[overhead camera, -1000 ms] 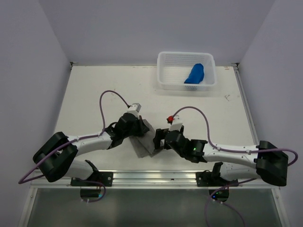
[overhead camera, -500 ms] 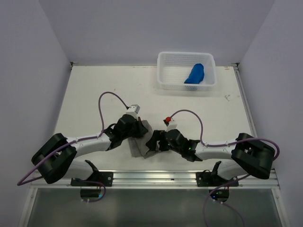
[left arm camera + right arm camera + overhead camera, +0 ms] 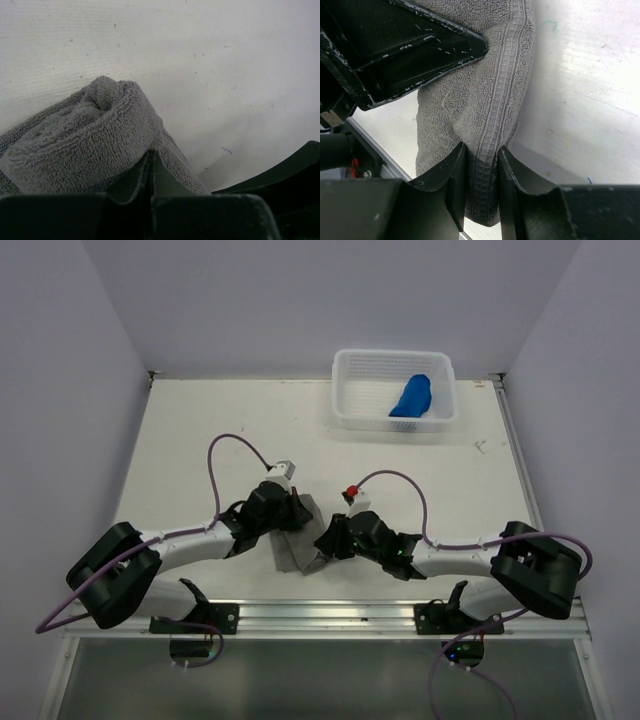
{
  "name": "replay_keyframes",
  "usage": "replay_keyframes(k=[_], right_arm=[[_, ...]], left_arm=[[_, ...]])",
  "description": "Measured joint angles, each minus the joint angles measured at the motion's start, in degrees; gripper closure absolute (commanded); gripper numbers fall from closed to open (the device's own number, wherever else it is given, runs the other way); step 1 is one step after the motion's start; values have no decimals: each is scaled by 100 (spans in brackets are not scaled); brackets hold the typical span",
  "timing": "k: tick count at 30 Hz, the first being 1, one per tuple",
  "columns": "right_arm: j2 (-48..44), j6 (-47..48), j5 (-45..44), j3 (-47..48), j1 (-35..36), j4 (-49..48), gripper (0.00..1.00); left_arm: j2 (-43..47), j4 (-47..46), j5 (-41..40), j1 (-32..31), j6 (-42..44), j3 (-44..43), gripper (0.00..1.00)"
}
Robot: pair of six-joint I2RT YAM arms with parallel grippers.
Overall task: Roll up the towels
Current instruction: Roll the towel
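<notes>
Left gripper [image 3: 293, 512] and right gripper [image 3: 326, 539], each clamping the grey towel [image 3: 296, 552] from opposite sides: left pinching a plush fold, right nipping the stitched hem. Towel bunching into a loose roll between the two, lying near the front edge of the white table [image 3: 200, 440]. Blue towel [image 3: 411, 397] sitting bundled inside the white basket [image 3: 345, 418] at the far right, well apart.

Grey towel [image 3: 291, 556] partly hidden beneath left tool [image 3: 292, 522] and right tool [image 3: 326, 541]
</notes>
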State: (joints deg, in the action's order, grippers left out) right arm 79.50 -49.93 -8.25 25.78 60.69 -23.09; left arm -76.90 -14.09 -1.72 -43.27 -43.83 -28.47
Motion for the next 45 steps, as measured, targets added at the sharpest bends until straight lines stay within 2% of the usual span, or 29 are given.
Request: replay_keyframes(k=[10,15,24,33,42,45], right_arm=[[-422,1056,-656,894,94,1982,78],[-372,1628,-1460,1563,474,3171,77],[804,1950,-2942,2793,1425,4625,74],[1937,2057,-4000,3635,2044,5193,70],[2149,2022,-4120,3862,2197,5305,63],[2129,1989,-4037,3862,2197,5276,57]], left_arm=[[417,944,-24,114,210,-538,100],[693,1246,-26,275,293,-758,100],[807,1381,-24,313,304,-911,100],[680,1333,26,389,295,-914,100],[654,1117,9,389,295,-560,100],[560,896,-92,398,289,-225,100]])
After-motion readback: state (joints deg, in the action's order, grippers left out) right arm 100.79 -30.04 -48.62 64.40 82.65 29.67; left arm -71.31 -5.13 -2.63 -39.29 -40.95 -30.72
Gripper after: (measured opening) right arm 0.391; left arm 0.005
